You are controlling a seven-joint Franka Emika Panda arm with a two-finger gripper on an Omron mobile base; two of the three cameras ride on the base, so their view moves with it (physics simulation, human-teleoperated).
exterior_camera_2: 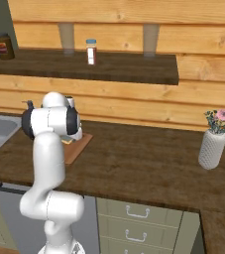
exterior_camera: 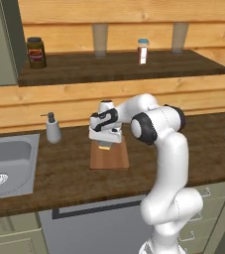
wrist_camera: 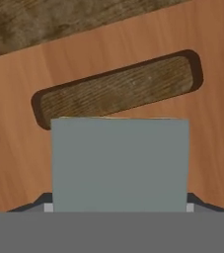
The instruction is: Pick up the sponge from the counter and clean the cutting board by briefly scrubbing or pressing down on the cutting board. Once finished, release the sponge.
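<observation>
On the wall side, shelf: dark wood, carrying a brown jar at its left end and a small white bottle with a blue cap near the middle
Counter: long dark wood-grain worktop running under the shelf, with drawers and cabinets below
Sink: steel basin set in the counter at the left of the left base view
Arm: white, bent over the counter, hand lowered over the board's far end
Cutting board: reddish-brown rectangle lying flat on the counter, right of the sink; its slot handle lies just past the sponge in the hand view
Vase: white textured, holding pink flowers, well apart from the board at the right of the counter
Soap dispenser: pale grey pump bottle between sink and board, by the wall
Gripper: pointing down at the board, fingers clamped on the sponge from both sides
Sponge: grey-green top toward the hand camera, yellow edge seen low against the board; whether it touches the wood I cannot tell
</observation>
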